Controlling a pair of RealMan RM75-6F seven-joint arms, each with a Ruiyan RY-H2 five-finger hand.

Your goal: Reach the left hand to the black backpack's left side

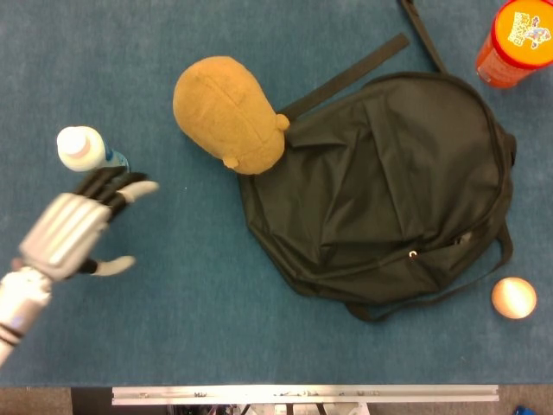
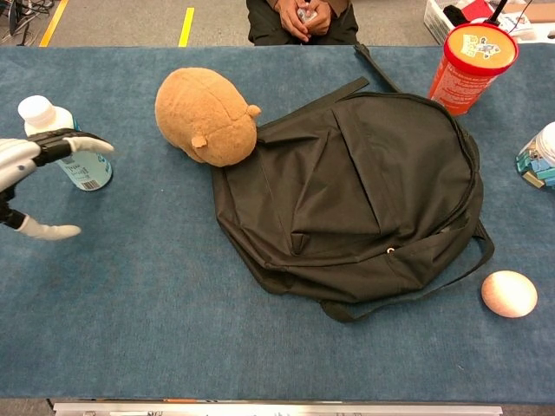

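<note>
Currently my left hand (image 1: 73,226) hovers empty, fingers spread, beside the white bottle (image 1: 86,154), well apart from the black backpack (image 1: 389,186) lying flat mid-table. I judge I should sweep rightward low, below the plush toy (image 1: 229,111), toward the bag's left edge.

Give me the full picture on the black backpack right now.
The black backpack lies flat on the blue table, dark fabric, creased, its zips closed as far as shows. Straps trail off its top and loop round its near right edge. The brown plush toy rests against its upper left edge. No hand touches it.
</note>
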